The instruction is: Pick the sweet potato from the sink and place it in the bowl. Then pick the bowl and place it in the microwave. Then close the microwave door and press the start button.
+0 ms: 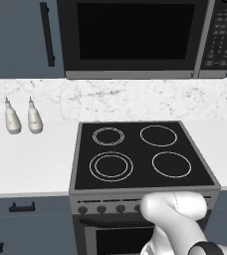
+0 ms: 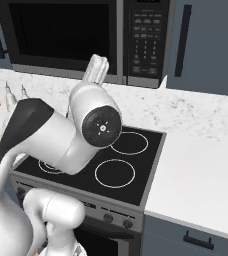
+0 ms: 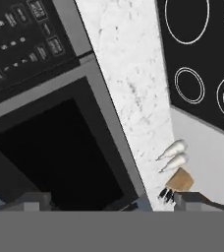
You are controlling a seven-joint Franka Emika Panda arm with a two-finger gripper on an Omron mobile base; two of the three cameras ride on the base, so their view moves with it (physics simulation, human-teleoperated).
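Two white bottles (image 1: 21,117) stand left of the stove (image 1: 140,154); the microwave (image 1: 135,37) hangs above with its door (image 1: 133,35) closed. Your gripper (image 3: 109,202) hangs spread wide, empty. Risk: fingers clip that door. Hand view adds a knife block (image 3: 179,181); I can't see the sink, potato or bowl.

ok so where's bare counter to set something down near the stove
Bare counter between the two bottles and the stove; more open counter on the stove's other side. It is crowded at the back by the bottles and the knife block.
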